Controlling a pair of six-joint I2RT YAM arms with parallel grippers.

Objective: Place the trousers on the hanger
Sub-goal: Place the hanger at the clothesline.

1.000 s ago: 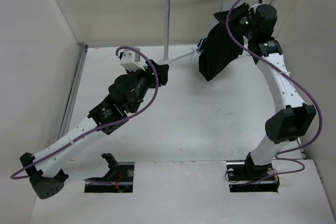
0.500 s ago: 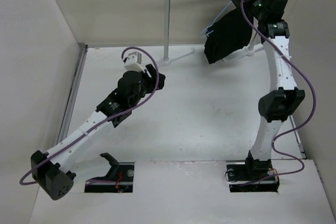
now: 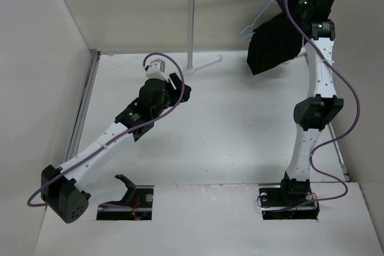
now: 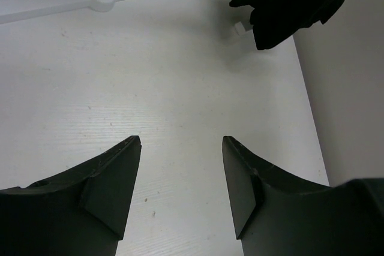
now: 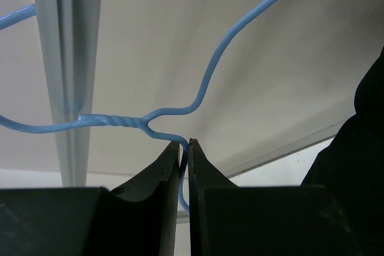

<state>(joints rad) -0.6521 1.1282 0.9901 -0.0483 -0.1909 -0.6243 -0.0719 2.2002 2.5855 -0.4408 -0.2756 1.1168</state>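
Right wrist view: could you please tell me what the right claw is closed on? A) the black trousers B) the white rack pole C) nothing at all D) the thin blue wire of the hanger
D: the right claw is pinched shut on the wire of the hanger just below its twisted neck, while the trousers hang off to one side.

Right claw [image 5: 184,146] raised, pinched tight, left claw [image 4: 181,142] spread
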